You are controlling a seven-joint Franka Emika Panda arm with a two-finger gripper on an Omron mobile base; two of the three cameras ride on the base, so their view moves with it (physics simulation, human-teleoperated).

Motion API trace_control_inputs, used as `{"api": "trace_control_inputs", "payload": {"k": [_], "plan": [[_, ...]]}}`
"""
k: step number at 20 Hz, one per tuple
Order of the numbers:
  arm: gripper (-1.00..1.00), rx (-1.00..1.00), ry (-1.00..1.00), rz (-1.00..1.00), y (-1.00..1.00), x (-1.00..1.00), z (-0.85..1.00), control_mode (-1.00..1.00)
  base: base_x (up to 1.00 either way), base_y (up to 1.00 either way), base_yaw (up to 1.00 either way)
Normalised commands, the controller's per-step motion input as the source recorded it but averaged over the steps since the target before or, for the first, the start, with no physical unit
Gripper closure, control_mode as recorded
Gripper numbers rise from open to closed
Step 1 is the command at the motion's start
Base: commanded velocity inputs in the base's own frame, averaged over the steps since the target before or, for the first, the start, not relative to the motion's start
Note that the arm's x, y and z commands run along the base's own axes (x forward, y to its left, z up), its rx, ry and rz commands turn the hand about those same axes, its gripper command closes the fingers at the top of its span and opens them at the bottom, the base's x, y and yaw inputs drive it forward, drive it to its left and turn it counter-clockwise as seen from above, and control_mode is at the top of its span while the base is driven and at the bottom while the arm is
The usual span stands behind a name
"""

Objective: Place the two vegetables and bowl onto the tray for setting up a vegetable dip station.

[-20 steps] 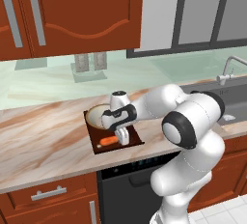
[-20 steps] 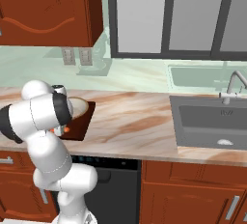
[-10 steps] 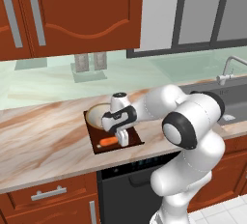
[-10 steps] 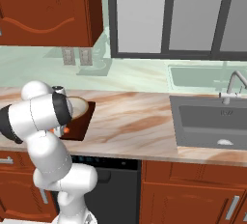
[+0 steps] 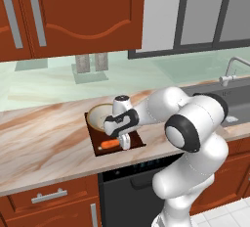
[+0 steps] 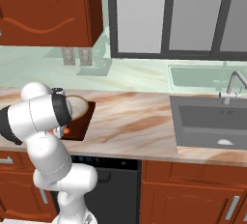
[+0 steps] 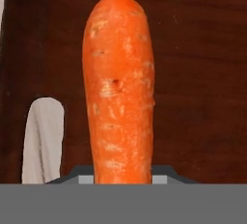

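One carrot point(image 5: 109, 144) lies on tray point(image 5: 97, 147) near front edge, bowl point(image 5: 99, 115) behind it on same tray. Carrot between gripper fingers; grip unclear. Hand view: carrot point(image 7: 119, 88) lengthwise, pale shape point(image 7: 42, 138) beside.

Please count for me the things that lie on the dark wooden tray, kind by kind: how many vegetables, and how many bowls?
Vegetables: 1 (carrot)
Bowls: 1 (bowl)
Total on the tray: 2

Marble counter point(image 5: 44, 133) with dark tray point(image 5: 100, 150), sink point(image 6: 212, 121) at right.
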Motion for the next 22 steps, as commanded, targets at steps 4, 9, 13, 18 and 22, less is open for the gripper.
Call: {"api": "trace_control_inputs", "payload": {"k": [4, 9, 13, 18, 22], "plan": [[1.0, 0.0, 0.0, 0.0, 0.0, 0.0, -0.07, -1.0, 0.0, 0.0, 0.0], [1.0, 0.0, 0.0, 0.0, 0.0, 0.02, -0.06, -1.0, 0.0, 0.0, 0.0], [1.0, 0.0, 0.0, 0.0, 0.0, 0.01, -0.06, -1.0, 0.0, 0.0, 0.0], [-1.0, 0.0, 0.01, 0.0, 0.0, 0.0, -0.01, -1.0, 0.0, 0.0, 0.0], [-1.0, 0.0, 0.0, 0.0, 0.0, -0.01, 0.0, -1.0, 0.0, 0.0, 0.0]]}}
